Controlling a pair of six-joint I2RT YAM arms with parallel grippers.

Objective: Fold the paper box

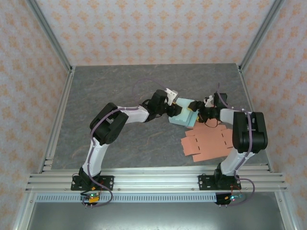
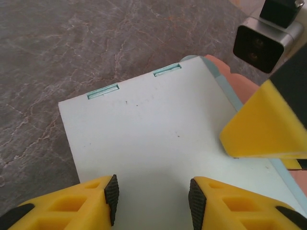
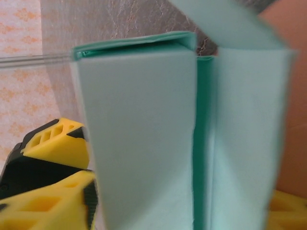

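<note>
The left gripper (image 2: 152, 197) is seen with its jaws partly apart, the pale panel of the paper box (image 2: 153, 134) lying between and beyond its fingertips. Whether the sheet is actually pinched cannot be told. The right gripper (image 3: 187, 208) is set astride two upright walls of the same box, one yellow finger at each side. Whether those walls are pressed or merely bracketed cannot be told either.

The box is found between the two grippers, a little right of the middle of the table (image 1: 120, 86) and well away from every edge. Its near corner is over or just beside a flat salmon blank (image 1: 208, 143), which is spread toward the near right corner.

The step in hand is judged to be the raising and doubling of a side wall. It is best done if the base panel is steadied by the left gripper while the wall is closed slowly along its crease by the right. Thin card is likely to buckle if squeezed away from the score line, so pressure should be applied near the fold. The two slots (image 2: 103, 90) along the panel's far edge should be left uncovered, since tabs are presumably meant to be seated there.
</note>
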